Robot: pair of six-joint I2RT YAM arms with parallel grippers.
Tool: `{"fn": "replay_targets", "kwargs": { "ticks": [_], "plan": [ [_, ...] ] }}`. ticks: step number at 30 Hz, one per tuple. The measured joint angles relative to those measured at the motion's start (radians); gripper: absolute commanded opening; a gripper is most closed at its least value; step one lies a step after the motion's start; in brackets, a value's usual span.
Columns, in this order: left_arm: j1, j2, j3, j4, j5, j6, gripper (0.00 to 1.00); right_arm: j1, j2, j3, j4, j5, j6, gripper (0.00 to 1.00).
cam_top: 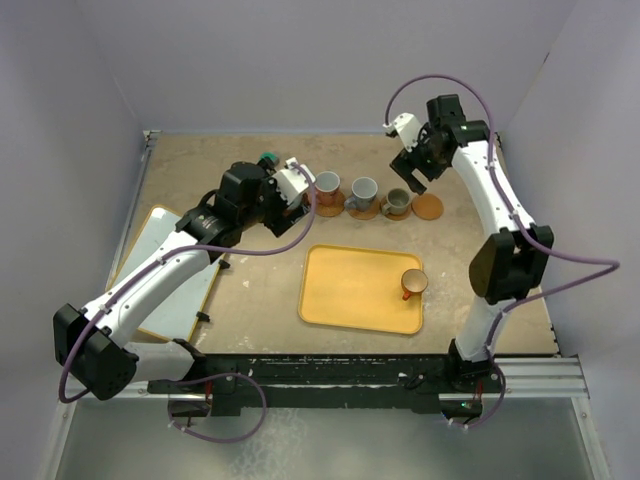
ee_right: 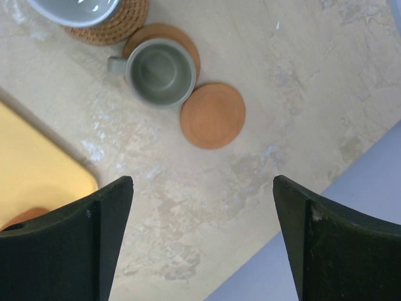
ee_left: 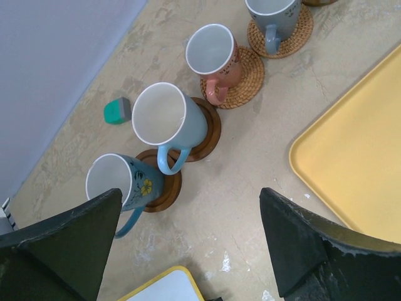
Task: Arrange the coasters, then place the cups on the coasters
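Observation:
Two blue cups stand on dark coasters in the left wrist view. Beyond them a pink cup and a grey-blue cup sit on woven coasters. My left gripper hangs open over bare table beside the nearest blue cup. In the right wrist view a small grey cup rests on an orange-brown coaster, with a bare coaster next to it. My right gripper is open above them and holds nothing. An orange-brown cup stands on the yellow tray.
A small teal block lies by the back wall behind the blue cups. A white board with a yellow rim lies at the left under the left arm. The side wall is close to the right gripper.

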Motion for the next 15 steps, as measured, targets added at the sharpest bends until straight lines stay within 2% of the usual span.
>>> {"fn": "replay_targets", "kwargs": {
  "ticks": [6, 15],
  "plan": [
    [0.032, 0.004, 0.000, 0.030, -0.023, -0.021, 0.89, 0.000, -0.199, -0.208, -0.006, -0.020, 0.000, 0.98],
    [0.156, 0.015, -0.001, 0.089, -0.023, -0.077, 0.91, 0.011, -0.489, -0.588, -0.023, -0.080, -0.002, 0.95]
  ]
}}
